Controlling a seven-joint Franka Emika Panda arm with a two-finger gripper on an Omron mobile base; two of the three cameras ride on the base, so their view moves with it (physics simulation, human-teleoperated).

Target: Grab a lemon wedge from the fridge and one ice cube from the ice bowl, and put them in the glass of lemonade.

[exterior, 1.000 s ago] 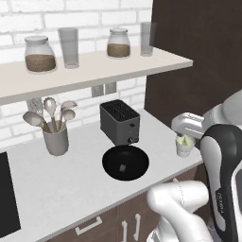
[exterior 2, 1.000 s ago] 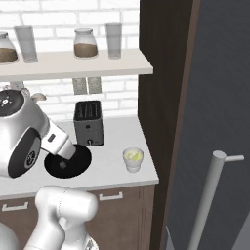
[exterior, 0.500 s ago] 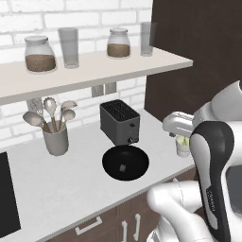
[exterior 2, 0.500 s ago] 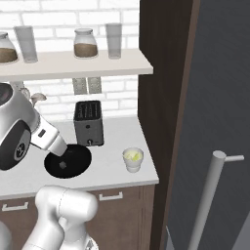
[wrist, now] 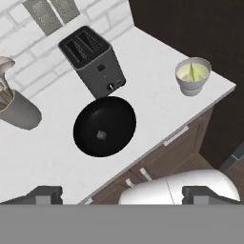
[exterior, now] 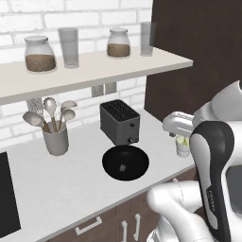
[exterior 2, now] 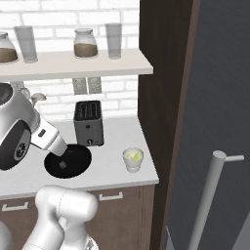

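The glossy black ice bowl (wrist: 105, 125) sits on the white counter in front of the toaster, with one tiny pale ice cube (wrist: 101, 135) at its centre. In the left base view the ice bowl (exterior: 125, 163) holds the same ice cube (exterior: 123, 167). The glass of lemonade (wrist: 192, 75) stands near the counter's right end, and a thin yellow-green lemon wedge (wrist: 193, 71) shows in its liquid. My gripper (wrist: 123, 194) hangs high above the bowl, open, with nothing between its fingers. In the right base view the gripper (exterior 2: 59, 149) is over the bowl's left rim. The fridge (exterior 2: 219, 88) fills the right.
A dark toaster (exterior: 119, 123) stands behind the bowl and a grey utensil holder (exterior: 56, 141) with spoons to its left. A shelf (exterior: 94, 71) above carries jars and tall tumblers. A dark cabinet panel (exterior 2: 163, 97) bounds the counter on the right, beside the fridge's slim handle (exterior 2: 207, 200).
The arm has swung a little, its forearm coming slightly higher and further across the left base view. The hand has edged toward the bowl. The fingers stay wide apart.
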